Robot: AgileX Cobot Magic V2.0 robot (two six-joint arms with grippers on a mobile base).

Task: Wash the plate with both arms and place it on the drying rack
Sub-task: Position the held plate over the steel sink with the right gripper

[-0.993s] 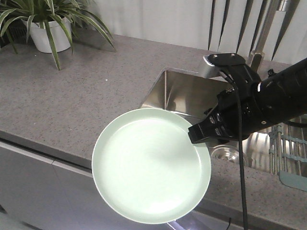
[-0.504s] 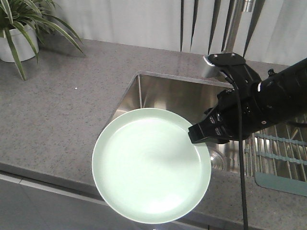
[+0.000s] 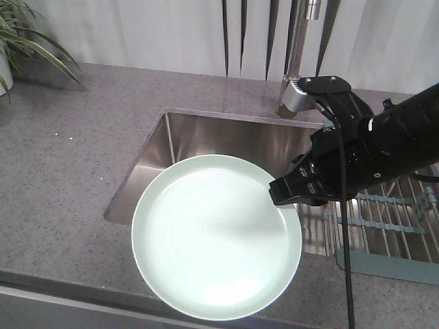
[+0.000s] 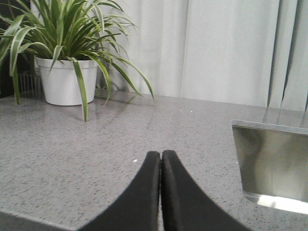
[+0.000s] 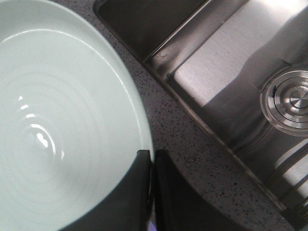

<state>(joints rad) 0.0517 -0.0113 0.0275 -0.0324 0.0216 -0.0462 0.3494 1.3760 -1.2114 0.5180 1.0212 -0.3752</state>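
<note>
The pale mint-green plate (image 3: pixel 216 236) hangs in the air over the counter's front edge, in front of the sink. My right gripper (image 3: pixel 278 192) is shut on its right rim; in the right wrist view the plate (image 5: pixel 62 120) fills the left half and the two black fingers (image 5: pixel 153 159) pinch its edge. The black right arm (image 3: pixel 384 144) reaches in from the right. My left gripper (image 4: pixel 160 156) is shut with nothing in it, low over the grey counter. The drying rack (image 3: pixel 391 223), wire bars with a grey-green end piece, lies at the right of the sink.
The steel sink basin (image 3: pixel 226 147) lies behind the plate, its drain (image 5: pixel 291 101) near the right gripper. A tap (image 3: pixel 298 62) rises behind the basin. A potted plant (image 4: pixel 67 62) stands at the counter's far left. White curtains (image 4: pixel 216 48) hang behind the grey speckled counter (image 3: pixel 62 157).
The scene behind has slid left in the front view: sink, tap and drying rack now show more fully and the plant has nearly left. The plate and right gripper keep the same hold.
</note>
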